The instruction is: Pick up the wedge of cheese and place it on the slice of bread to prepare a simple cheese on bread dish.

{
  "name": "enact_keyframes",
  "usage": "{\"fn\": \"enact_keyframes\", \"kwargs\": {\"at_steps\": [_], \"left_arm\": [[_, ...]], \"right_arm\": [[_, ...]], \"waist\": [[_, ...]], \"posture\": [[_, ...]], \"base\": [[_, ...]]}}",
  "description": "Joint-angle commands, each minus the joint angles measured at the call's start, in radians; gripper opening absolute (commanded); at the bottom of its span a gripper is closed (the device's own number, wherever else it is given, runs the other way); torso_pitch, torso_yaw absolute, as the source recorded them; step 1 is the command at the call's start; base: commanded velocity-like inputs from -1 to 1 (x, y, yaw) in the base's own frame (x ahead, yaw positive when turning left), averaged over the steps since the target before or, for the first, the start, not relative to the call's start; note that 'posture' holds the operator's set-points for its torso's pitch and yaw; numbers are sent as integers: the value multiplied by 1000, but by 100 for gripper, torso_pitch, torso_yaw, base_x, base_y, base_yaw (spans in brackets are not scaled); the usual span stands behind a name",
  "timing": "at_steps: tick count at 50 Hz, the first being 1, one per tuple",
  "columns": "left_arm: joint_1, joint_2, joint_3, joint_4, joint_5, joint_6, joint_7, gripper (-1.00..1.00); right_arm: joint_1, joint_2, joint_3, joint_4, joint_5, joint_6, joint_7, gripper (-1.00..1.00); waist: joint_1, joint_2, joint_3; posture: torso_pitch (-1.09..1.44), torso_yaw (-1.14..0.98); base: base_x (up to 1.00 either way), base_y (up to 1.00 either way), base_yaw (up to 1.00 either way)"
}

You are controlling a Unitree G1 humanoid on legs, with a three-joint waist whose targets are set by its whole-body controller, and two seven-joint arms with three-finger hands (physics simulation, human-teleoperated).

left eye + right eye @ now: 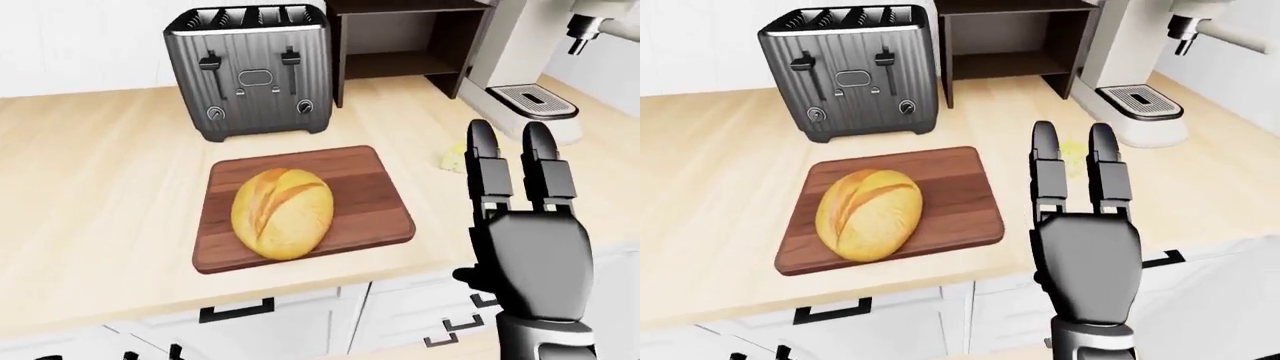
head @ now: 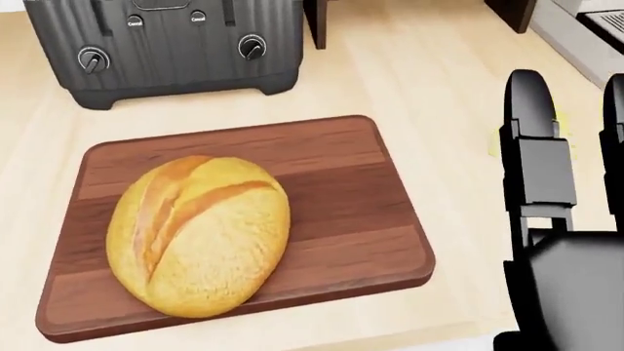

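A round golden loaf of bread [image 1: 283, 212] lies on a brown wooden cutting board [image 1: 375, 191] in the middle of the light wood counter. A small pale yellow wedge of cheese [image 1: 454, 159] lies on the counter to the right of the board, partly hidden behind my right hand's fingers. My right hand [image 1: 508, 139] is raised over the counter's near edge with its black fingers [image 1: 488, 165] straight and apart, holding nothing; its fingertips overlap the cheese in these views. My left hand does not show.
A dark grey toaster [image 1: 250, 71] stands above the board. A dark open shelf unit [image 1: 400, 45] and a white coffee machine [image 1: 530, 101] stand at the top right. White drawers with black handles [image 1: 235, 309] lie below the counter edge.
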Motion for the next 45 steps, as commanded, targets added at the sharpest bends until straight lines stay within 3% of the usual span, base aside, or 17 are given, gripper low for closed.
{"fn": "enact_keyframes", "kwargs": {"at_steps": [1, 2, 5, 11, 12, 14, 15, 20, 25, 29, 32, 36, 38, 40, 42, 43, 45], "left_arm": [[-3, 2, -2, -18, 6, -6, -7, 100], [-3, 2, -2, -18, 5, -7, -8, 100], [-4, 3, 1, -19, 3, -4, -7, 100], [-4, 3, 0, -20, 4, -4, -8, 100], [-4, 3, 0, -20, 4, -4, -8, 100], [-3, 2, 0, -19, 3, -5, -8, 100], [-3, 2, 0, -20, 3, -4, -8, 100], [-4, 3, 0, -19, 3, -3, -8, 100], [-3, 2, -2, -21, 3, -3, -9, 100], [-1, 0, -3, -21, 3, -4, -11, 100], [0, -2, -5, -21, 5, -7, -12, 100], [0, -3, -8, -20, 8, -8, -13, 100], [0, -3, -9, -20, 9, -8, -13, 100], [-1, -2, -8, -21, 10, -7, -11, 100], [0, -1, -8, -22, 9, -7, -10, 100], [1, -2, -11, -22, 11, -8, -11, 100], [2, -3, -13, -21, 12, -9, -13, 100]], "right_arm": [[-7, -3, -5, -22, -1, 4, -12, 100], [-6, -3, -5, -21, -1, 4, -13, 100], [-7, -3, -4, -22, -4, 5, -11, 100], [-11, 0, -6, -26, 4, 10, -13, 100], [-10, -4, -9, -44, 20, 7, -34, 100], [-21, 2, -14, -66, 37, 17, -8, 100], [-24, 6, -14, -67, 30, 19, -2, 100], [-70, 12, -26, -109, 38, 31, 82, 100], [-143, 17, -53, -119, 104, 57, 165, 100], [-154, 8, -64, -119, 35, 53, 155, 100], [-172, 6, -66, -119, 58, 65, 178, 100], [-285, -9, -125, -119, 148, 101, 313, 100], [-412, -32, -191, -119, 234, 160, 505, 100], [-624, -125, -299, -119, 301, 263, 682, 100], [-783, -255, -363, -119, 344, 375, 843, 100], [-845, -358, -392, -119, 375, 447, 918, 100], [-851, -485, -396, -106, 453, 568, 957, 100]], "waist": [[-4, -22, -16], [-11, -3, -10], [-12, 4, -2], [-7, 65, 12], [-14, 83, 12], [-35, 116, -15], [-26, 84, 0], [-16, 44, -19], [-14, 40, -28], [-11, 44, -33], [-10, 47, -34], [-12, 51, -35], [-14, 52, -35], [-17, 52, -34], [-19, 51, -31], [-19, 50, -28], [-16, 46, -22]], "posture": [[0, 0], [0, 0], [0, 0], [0, 0], [0, 0], [0, 0], [0, 0], [0, 0], [0, 0], [0, 0], [0, 0], [0, 0], [0, 0], [0, 0], [0, 0], [0, 0], [0, 0]], "base": [[7, 0, 0], [6, 0, 0], [7, 0, 0], [7, 0, 0], [0, 0, 0], [0, 0, 0], [0, 0, 0], [0, 0, 0], [0, 0, 0], [0, 0, 0], [0, 0, 0], [0, 0, 0], [0, 0, 0], [0, 0, 0], [0, 0, 0], [0, 0, 0], [0, 0, 0]]}}
